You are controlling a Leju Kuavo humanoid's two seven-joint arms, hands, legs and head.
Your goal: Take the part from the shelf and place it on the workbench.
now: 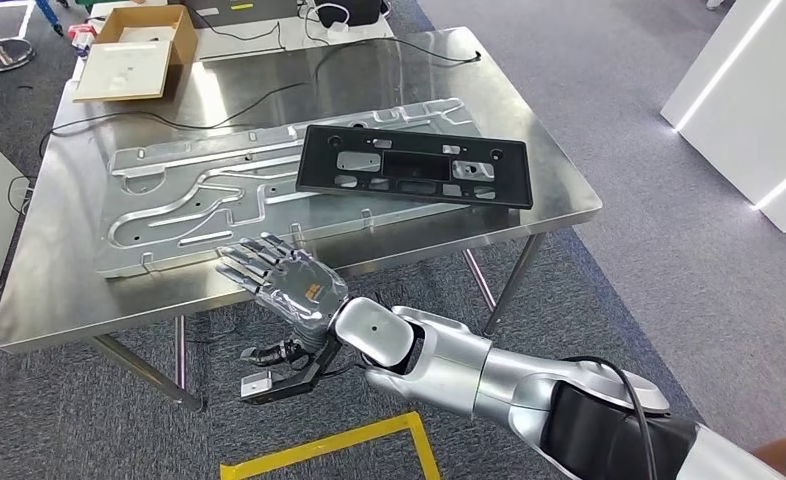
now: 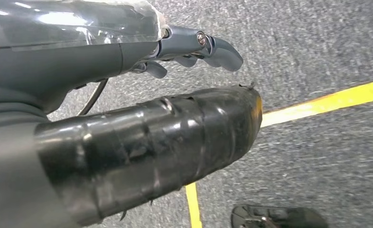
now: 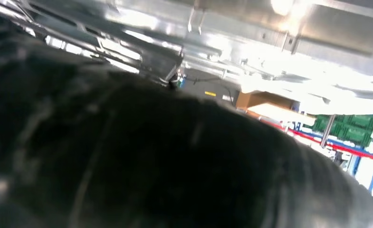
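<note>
A black plastic part (image 1: 414, 165) with several cut-outs lies flat on the steel workbench (image 1: 59, 300), overlapping the right end of a large silver stamped panel (image 1: 199, 200). My right hand (image 1: 284, 275) hovers at the bench's front edge, just below the panel's near rim, fingers stretched out and apart, holding nothing. It is well short of the black part. In the right wrist view its dark thumb (image 3: 127, 156) covers most of the picture, with shiny metal (image 3: 270, 42) beyond. My left hand (image 2: 104, 95) hangs over grey carpet, fingers loose, nothing in it.
An open cardboard box (image 1: 134, 50) sits at the bench's far left corner, and black cables (image 1: 389, 50) trail across the back. Yellow floor tape (image 1: 339, 445) lies below my arm. A white cabinet (image 1: 759, 100) stands to the right.
</note>
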